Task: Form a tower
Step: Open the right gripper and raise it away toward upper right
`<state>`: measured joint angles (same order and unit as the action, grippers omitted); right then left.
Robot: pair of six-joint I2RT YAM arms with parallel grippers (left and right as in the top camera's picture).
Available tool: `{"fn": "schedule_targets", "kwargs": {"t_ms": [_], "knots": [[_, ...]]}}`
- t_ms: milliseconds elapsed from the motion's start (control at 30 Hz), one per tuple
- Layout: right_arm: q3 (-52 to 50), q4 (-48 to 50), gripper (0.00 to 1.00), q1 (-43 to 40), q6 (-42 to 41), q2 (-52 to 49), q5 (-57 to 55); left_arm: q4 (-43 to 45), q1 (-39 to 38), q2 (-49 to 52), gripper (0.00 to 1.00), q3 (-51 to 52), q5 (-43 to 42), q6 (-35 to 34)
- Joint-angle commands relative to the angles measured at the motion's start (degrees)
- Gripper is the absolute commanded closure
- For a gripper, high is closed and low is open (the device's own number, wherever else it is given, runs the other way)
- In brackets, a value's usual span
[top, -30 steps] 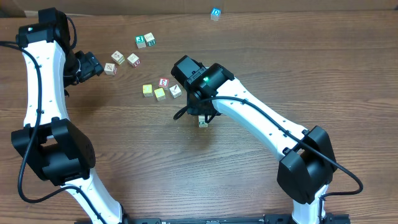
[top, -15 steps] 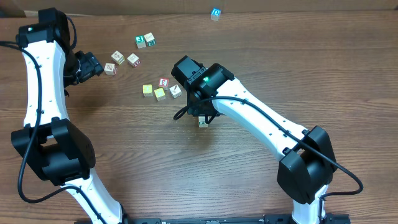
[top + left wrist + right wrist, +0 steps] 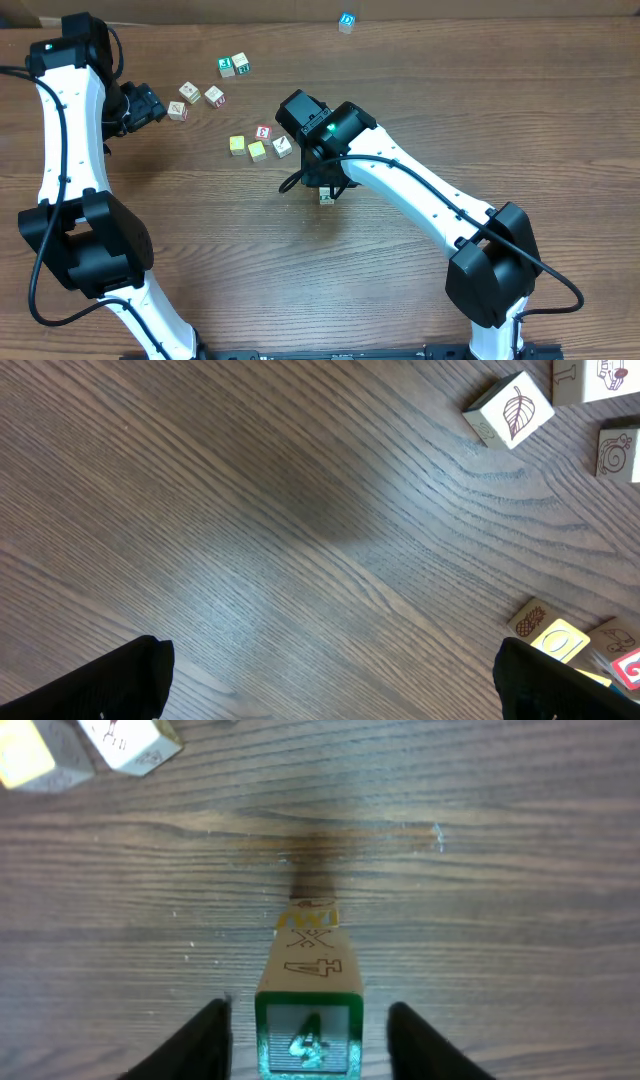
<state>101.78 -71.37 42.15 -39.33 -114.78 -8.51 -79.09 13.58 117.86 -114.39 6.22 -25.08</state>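
Note:
The tower (image 3: 306, 982) is a short upright stack of wooden letter cubes, seen from above in the right wrist view. Its top cube (image 3: 308, 1038) is green-edged with a green "4". My right gripper (image 3: 308, 1040) straddles that top cube and is open, with a gap showing on each side. In the overhead view the tower (image 3: 326, 197) peeks out under the right gripper (image 3: 322, 186), and its top cube is hidden. My left gripper (image 3: 150, 103) hovers wide open at the far left, its fingertips (image 3: 130, 678) over bare wood.
A cluster of loose cubes (image 3: 260, 143) lies just left of the tower. Further cubes (image 3: 196, 98) sit near the left gripper, two (image 3: 234, 66) lie farther back, and a blue one (image 3: 346, 21) is at the far edge. A leaf cube (image 3: 510, 412) shows in the left wrist view.
The right gripper's jaws have parted from the top cube. Neither arm has shifted in the overhead view, and the tower stays standing.

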Motion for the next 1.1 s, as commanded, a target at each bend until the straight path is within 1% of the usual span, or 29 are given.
{"fn": "schedule_targets", "kwargs": {"t_ms": [0,33,100,167,367,533,733,900,1067], "knots": [[-0.2,0.2,0.36,0.2,0.3,-0.3,0.0,0.1,-0.1,-0.9,0.00,-0.7,-0.1,0.3],[-0.2,0.2,0.29,0.2,0.3,-0.3,0.0,0.1,-0.1,-0.9,0.01,-0.7,-0.1,0.2],[-0.2,0.4,0.11,0.2,0.3,-0.3,0.0,0.1,-0.1,-0.9,0.00,-0.7,-0.1,0.3],[-0.2,0.8,0.00,0.2,0.3,-0.3,-0.2,0.1,-0.1,-0.9,0.00,-0.7,-0.1,0.3],[-0.2,1.8,0.00,-0.4,0.3,-0.3,-2.2,0.0,-0.1,-0.9,0.00,-0.7,-0.1,0.3],[-0.2,4.5,0.00,-2.6,0.4,-0.3,-2.2,0.1,-0.1,-0.9,0.00,-0.7,-0.1,0.3],[-0.2,7.8,0.00,-7.9,0.5,-0.3,-2.4,0.1,-0.1,-0.9,0.01,-0.7,-0.1,0.3],[-0.2,7.9,0.00,-13.2,0.5,-0.3,-2.4,0.1,-0.1,-0.9,0.00,-0.7,-0.1,0.3],[-0.2,8.0,0.00,-16.8,0.5,-0.3,-2.4,0.1,-0.1,-0.9,0.01,-0.7,-0.1,0.3]]}}
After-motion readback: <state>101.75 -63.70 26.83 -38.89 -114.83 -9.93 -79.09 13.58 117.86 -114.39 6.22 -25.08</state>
